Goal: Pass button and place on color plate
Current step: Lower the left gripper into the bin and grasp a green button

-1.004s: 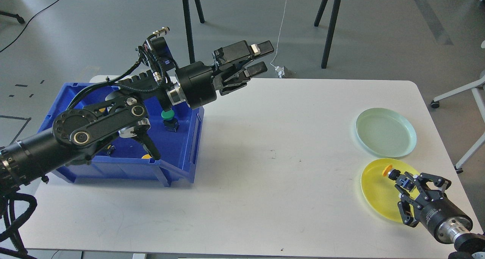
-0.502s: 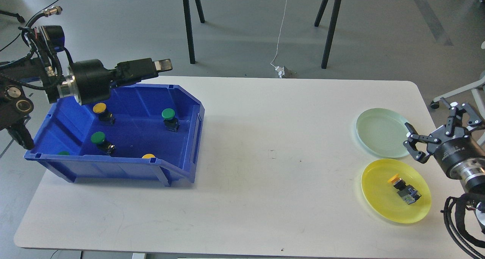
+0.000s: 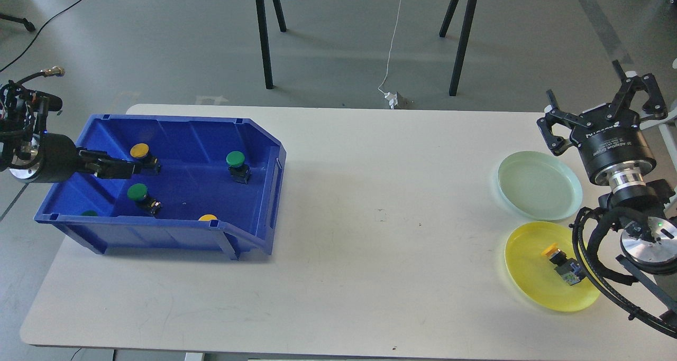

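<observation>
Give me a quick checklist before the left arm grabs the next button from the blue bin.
1. Yellow button resting on yellow plate: ok.
2. Right gripper open, empty, clear of the plates: ok.
3. Green plate free for a green button: ok.
4. Left gripper inside blue bin, next to a yellow button: ok.
5. Left fingers open or shut: cannot tell.
6. Green buttons reachable in bin: ok.

A glossy blue plastic bin sat on a smooth, matt white table. Two translucent plastic plates, yellow and pale green, looked shiny.
</observation>
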